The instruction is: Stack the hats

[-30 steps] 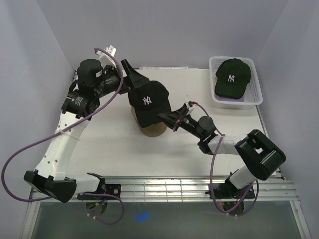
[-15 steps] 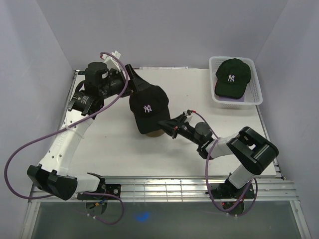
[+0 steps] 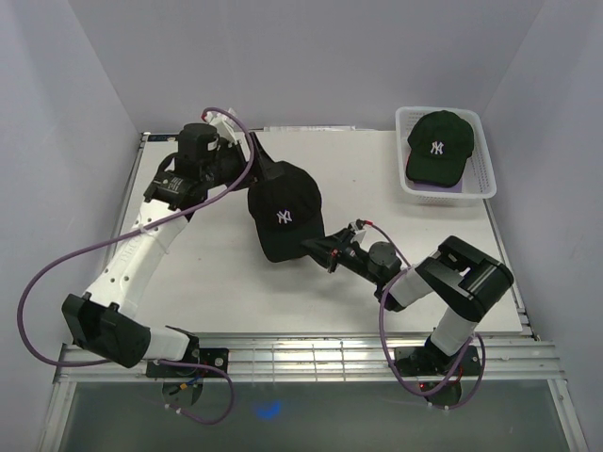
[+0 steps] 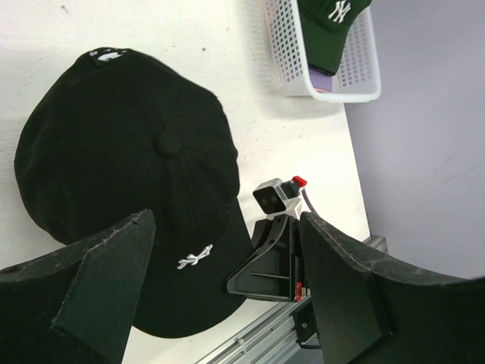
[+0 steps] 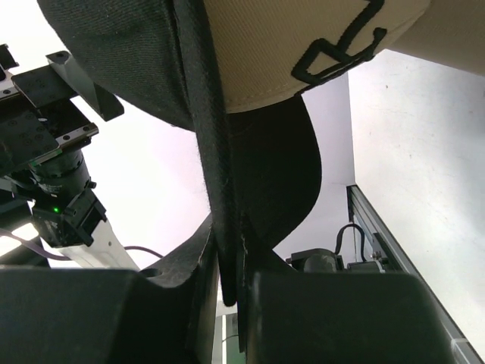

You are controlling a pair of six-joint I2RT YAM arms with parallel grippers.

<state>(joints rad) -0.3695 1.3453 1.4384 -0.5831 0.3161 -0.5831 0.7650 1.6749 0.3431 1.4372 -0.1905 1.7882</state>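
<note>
A black cap with a white logo sits in the middle of the table, over a tan cap that shows only in the right wrist view, under the black cloth. My right gripper is shut on the black cap's brim at the cap's near right side. My left gripper is open and empty just behind the black cap, its fingers spread above it. A dark green cap lies in the basket.
The white mesh basket stands at the back right, also in the left wrist view, with a lavender cap under the green one. Purple cables loop from both arms. A metal rail runs along the near table edge.
The black cap has come down and a little toward the front, now hiding the tan shape under it. Both grippers have come down.
</note>
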